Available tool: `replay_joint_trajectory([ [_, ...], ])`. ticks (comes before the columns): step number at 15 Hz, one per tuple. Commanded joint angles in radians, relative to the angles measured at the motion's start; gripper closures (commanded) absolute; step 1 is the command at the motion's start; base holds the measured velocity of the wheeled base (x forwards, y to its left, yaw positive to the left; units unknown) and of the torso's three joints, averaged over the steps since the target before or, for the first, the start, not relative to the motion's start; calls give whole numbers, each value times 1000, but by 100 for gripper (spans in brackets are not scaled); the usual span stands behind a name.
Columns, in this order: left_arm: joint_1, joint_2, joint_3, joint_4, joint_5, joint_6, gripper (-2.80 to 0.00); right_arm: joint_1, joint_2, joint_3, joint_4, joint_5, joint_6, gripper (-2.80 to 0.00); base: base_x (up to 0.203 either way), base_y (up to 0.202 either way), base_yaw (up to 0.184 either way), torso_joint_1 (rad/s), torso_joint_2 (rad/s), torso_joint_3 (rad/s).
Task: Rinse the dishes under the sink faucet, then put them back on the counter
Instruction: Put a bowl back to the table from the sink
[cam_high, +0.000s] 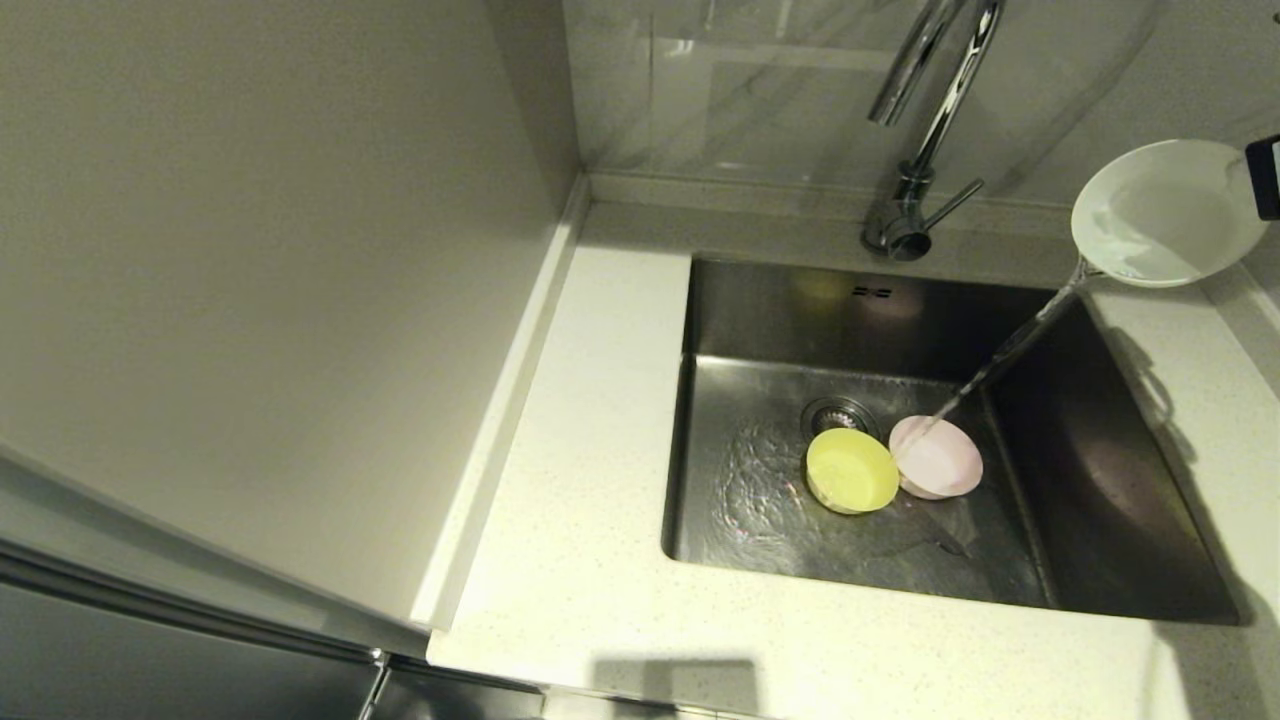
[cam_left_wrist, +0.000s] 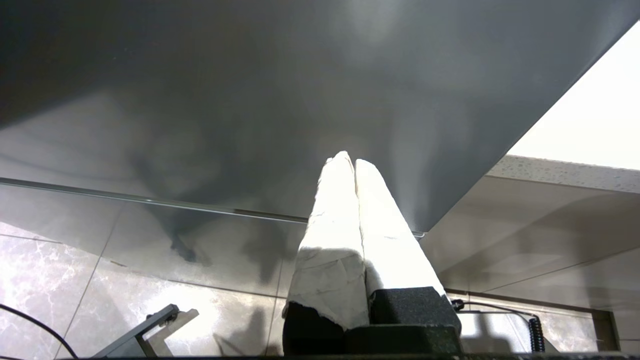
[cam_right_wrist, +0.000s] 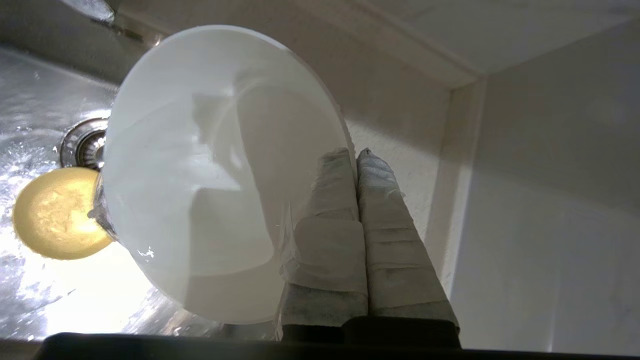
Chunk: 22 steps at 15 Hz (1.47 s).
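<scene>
My right gripper (cam_right_wrist: 356, 152) is shut on the rim of the white bowl (cam_high: 1168, 212), which it holds tilted above the sink's back right corner. A thin stream of water (cam_high: 1010, 345) runs from the bowl's lower edge down into the sink (cam_high: 1100, 480). It lands on the pale pink bowl (cam_high: 937, 457). The yellow bowl (cam_high: 852, 470) lies touching the pink one, beside the drain strainer (cam_high: 836, 413). In the right wrist view the white bowl (cam_right_wrist: 210, 170) fills the middle and the yellow bowl (cam_right_wrist: 55, 215) shows left of it. My left gripper (cam_left_wrist: 348, 159) is shut on nothing, parked in front of the counter.
The chrome faucet (cam_high: 925, 130) stands behind the sink, its spout over the basin's back. The cream counter (cam_high: 580, 470) runs left of and in front of the sink, with a narrower strip on the right. A tall cabinet side (cam_high: 250, 300) bounds the counter's left.
</scene>
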Motion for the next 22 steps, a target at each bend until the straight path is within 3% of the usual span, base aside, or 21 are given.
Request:
replay_joint_trajectory([
  [1, 0, -2, 0, -1, 0, 0, 0, -14, -7, 2, -26, 4, -18, 0, 0, 0, 0, 0, 0, 0],
  [8, 0, -2, 0, -1, 0, 0, 0, -56, -31, 59, -187, 82, -60, 0, 0, 0, 0, 0, 0, 0],
  [14, 0, -2, 0, -1, 0, 0, 0, -87, -95, 195, -415, 143, -85, 0, 0, 0, 0, 0, 0, 0],
  [22, 0, -2, 0, -1, 0, 0, 0, -103, -34, 234, -991, 166, -32, 0, 0, 0, 0, 0, 0, 0],
])
